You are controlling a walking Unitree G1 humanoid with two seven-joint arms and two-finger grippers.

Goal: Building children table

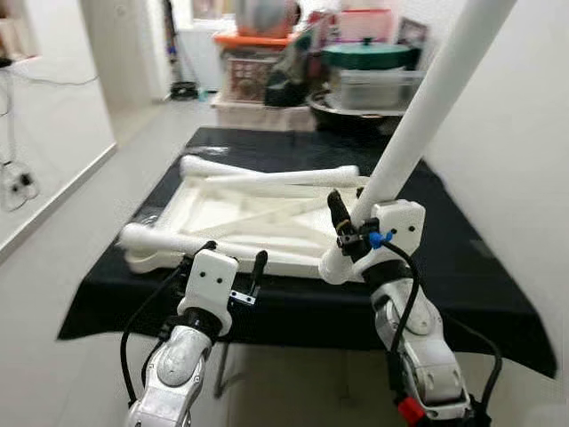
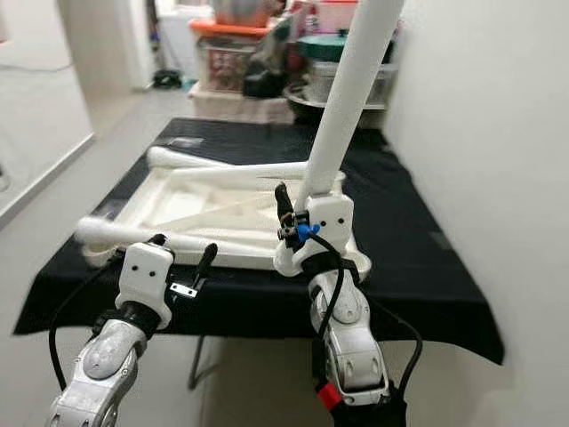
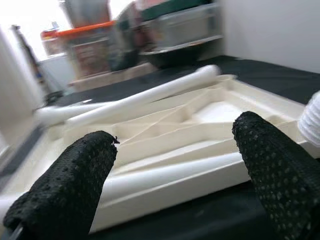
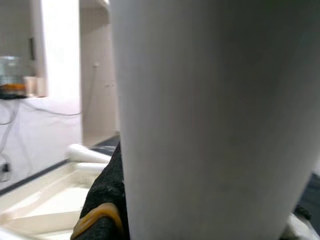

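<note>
The right gripper is pinching a white leg, which is being held tilted, its lower end at the near right corner of the upturned table panel. The left gripper is being held spread just before the panel's near edge, gripping nothing. The panel is lying on the black-draped tabletop, with loose legs resting across it. Risk: the tilted leg is likely being cross-threaded, or the unbraced panel is being pushed off.
</note>
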